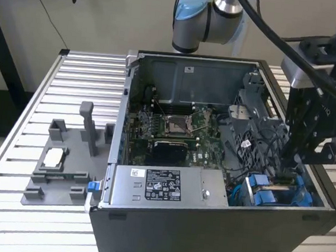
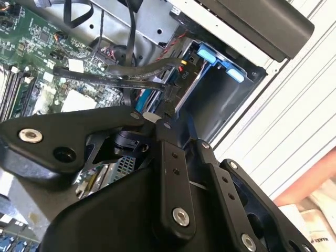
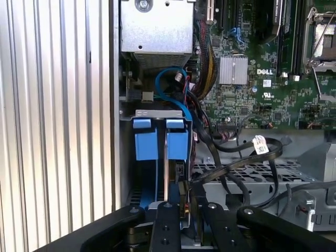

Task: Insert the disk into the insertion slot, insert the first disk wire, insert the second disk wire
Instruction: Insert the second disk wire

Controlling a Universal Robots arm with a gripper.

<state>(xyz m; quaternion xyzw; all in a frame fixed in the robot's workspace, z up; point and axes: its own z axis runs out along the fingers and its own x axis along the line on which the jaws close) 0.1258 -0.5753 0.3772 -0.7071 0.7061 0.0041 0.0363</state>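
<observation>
Black and jointed, the arm's hand (image 1: 296, 164) hangs at the right of the exterior view, reaching down into the open dark computer case (image 1: 218, 226) on the ribbed metal table (image 1: 83, 76). Its fingers (image 3: 169, 223) are drawn close, pinching a small black cable connector (image 2: 176, 89) just above the silver hard drive in its bright blue bracket (image 1: 274, 193). That disk already sits upright inside the grey sheet-metal drive cage (image 2: 220, 100) at the case's lower right corner, blue end tabs (image 3: 160, 139) showing. Green motherboard (image 1: 173, 132) fills the case's middle; a grey labelled power-supply box (image 1: 162, 185) lies along its near edge. At left stands a grey plastic fixture tray (image 1: 56, 169).
</observation>
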